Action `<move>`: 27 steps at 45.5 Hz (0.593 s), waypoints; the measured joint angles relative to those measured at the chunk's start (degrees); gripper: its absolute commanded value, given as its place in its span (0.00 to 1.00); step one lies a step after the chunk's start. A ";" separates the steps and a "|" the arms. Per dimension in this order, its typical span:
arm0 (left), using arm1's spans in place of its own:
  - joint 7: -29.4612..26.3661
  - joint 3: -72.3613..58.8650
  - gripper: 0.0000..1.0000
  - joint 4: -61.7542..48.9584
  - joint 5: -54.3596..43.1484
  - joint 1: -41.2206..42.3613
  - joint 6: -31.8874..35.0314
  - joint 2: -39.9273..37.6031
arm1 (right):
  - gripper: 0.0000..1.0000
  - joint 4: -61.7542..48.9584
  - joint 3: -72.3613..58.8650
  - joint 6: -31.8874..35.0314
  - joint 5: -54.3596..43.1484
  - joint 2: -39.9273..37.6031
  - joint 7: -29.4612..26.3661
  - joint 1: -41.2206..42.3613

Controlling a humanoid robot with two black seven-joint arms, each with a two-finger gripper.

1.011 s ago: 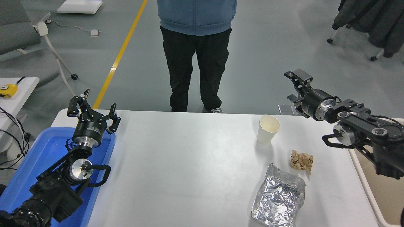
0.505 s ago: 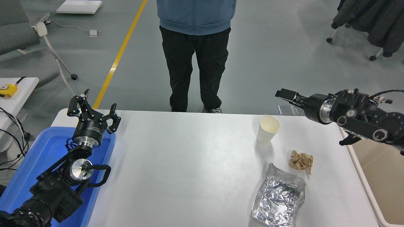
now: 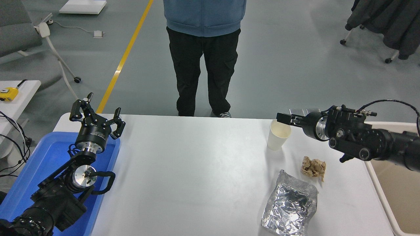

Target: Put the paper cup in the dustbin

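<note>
The white paper cup [image 3: 277, 137] stands upright on the white table [image 3: 197, 170], at the far right. My right gripper [image 3: 284, 119] comes in from the right, slanting downward, with its tip right at the cup's rim on the far right side. It shows edge-on, and I cannot tell whether it touches the cup. The beige dustbin [image 3: 378, 186] stands past the table's right edge, partly cut off by the picture. My left gripper [image 3: 97, 115] is parked open and empty over the blue tray at the lower left.
A crumpled brown paper wad [image 3: 313, 167] and a crinkled silver foil [image 3: 290, 207] lie in front of the cup. A blue tray [image 3: 39, 164] sits at the left edge. A person [image 3: 203, 55] stands at the table's far side.
My right arm has swung down and to the left, from above the table's far right corner to the cup's rim, and the wrist has turned. The cup and the left arm have not moved.
</note>
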 measured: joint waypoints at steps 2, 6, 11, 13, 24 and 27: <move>0.00 0.00 1.00 0.00 0.01 0.00 0.00 0.00 | 0.99 -1.47 -0.30 -0.11 -0.04 0.92 0.05 -0.57; 0.00 0.00 1.00 0.00 0.01 0.00 0.00 0.00 | 0.99 -3.81 -0.70 -0.20 -0.10 2.28 0.10 -1.47; 0.00 0.00 1.00 0.00 0.00 0.00 0.00 0.00 | 0.99 -6.02 -1.02 -0.25 -0.16 3.40 0.17 -2.48; 0.00 0.00 1.00 0.00 0.01 0.00 0.00 0.00 | 0.99 -6.78 -1.11 -0.30 -0.16 3.75 0.20 -2.85; 0.00 0.00 1.00 0.00 0.01 0.00 0.00 0.00 | 0.98 -9.40 -1.31 -0.87 -0.19 5.47 0.27 -4.60; 0.00 0.00 1.00 0.00 0.00 0.00 0.00 0.00 | 0.98 -10.51 -1.33 -1.08 -0.19 6.20 0.35 -5.18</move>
